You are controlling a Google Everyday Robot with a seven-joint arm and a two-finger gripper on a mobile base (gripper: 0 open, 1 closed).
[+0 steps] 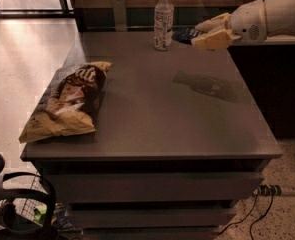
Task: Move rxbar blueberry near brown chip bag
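Note:
The rxbar blueberry, a small dark blue flat wrapper, is held in my gripper above the table's far right, just right of a clear bottle. My gripper reaches in from the upper right, low over the far edge. Its jaws are closed, with the fingertips at the bar's right end. The brown chip bag lies on the table's left side, far from the bar and the gripper.
A clear plastic bottle with a white cap stands upright at the far edge, close to the bar's left. The grey table has drawers below. A dark counter runs behind on the right. Cables lie on the floor at lower right.

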